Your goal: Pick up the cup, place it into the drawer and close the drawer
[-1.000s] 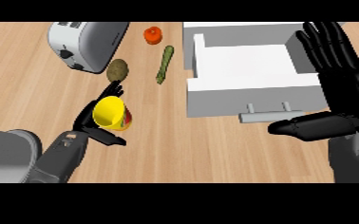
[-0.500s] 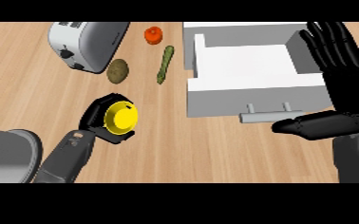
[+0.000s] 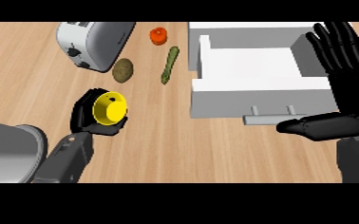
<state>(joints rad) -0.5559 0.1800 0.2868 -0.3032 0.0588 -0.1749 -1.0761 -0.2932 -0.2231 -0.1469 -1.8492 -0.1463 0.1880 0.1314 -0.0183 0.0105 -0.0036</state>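
A yellow cup point(image 3: 111, 107) sits in my left hand point(image 3: 89, 118) at the lower left of the counter; the black fingers curl round it and the cup's mouth faces the camera. The open white drawer point(image 3: 210, 78) stands at the upper right, its inside bare, with a grey handle point(image 3: 270, 118) on its front. My right hand point(image 3: 335, 78) rests open at the right edge beside the drawer, fingers pointing up and thumb stretched left just under the handle.
A silver toaster point(image 3: 91, 40) stands at the upper left. A brown potato point(image 3: 123, 70), a green cucumber point(image 3: 170, 64) and a red-orange tomato point(image 3: 159, 35) lie between the toaster and the drawer. A grey rounded object point(image 3: 17, 152) sits at the lower left corner.
My left hand has turned the cup so its yellow mouth now faces up toward the camera, and shifted slightly. The right hand has stayed still.
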